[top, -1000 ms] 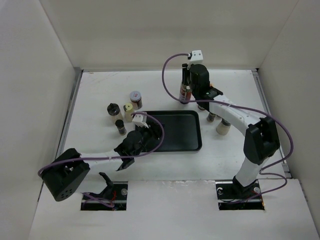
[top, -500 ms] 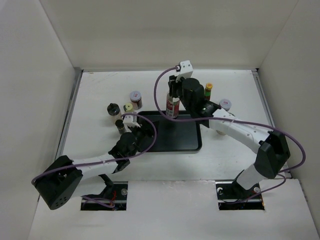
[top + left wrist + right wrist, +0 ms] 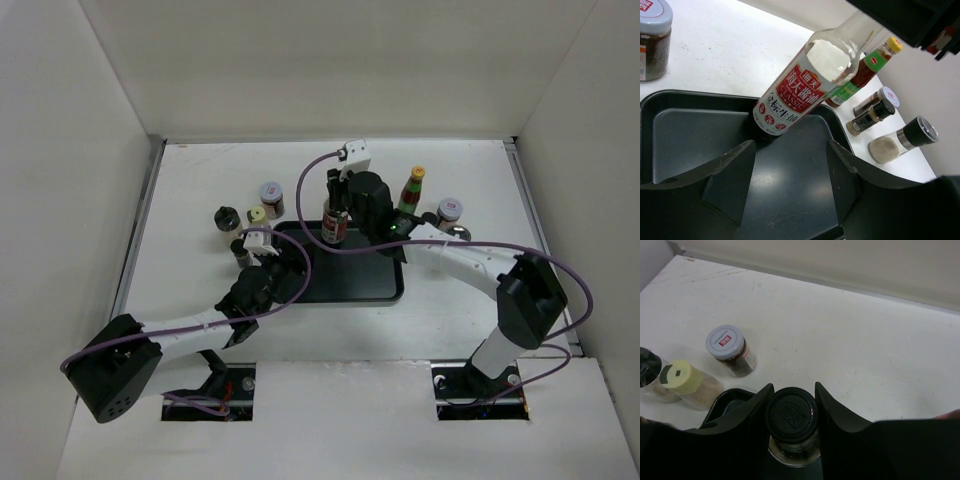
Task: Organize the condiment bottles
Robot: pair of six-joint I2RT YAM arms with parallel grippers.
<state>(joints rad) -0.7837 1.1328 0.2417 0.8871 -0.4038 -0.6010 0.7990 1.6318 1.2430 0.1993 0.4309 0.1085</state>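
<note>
A silver-lidded jar [image 3: 271, 198], a yellow-lidded jar [image 3: 257, 215] and a black-capped jar [image 3: 227, 217] cluster on the table left of the black tray [image 3: 375, 275]. The left gripper [image 3: 790, 150] hovers over the tray's left end, jaws spread wide and empty. At the tray's far edge, the right gripper [image 3: 791, 415] clamps the black cap of the tall sauce bottle [image 3: 795, 95]; whether its base touches the tray is unclear. Farther right stands a yellow-capped bottle [image 3: 413, 190] beside a white-lidded jar [image 3: 450, 211].

Probably a robotics lab, white walls [image 3: 330, 70], white table [image 3: 190, 190], 2 bolted-down manipulators, left arm [image 3: 190, 328], right arm [image 3: 460, 258]
</note>
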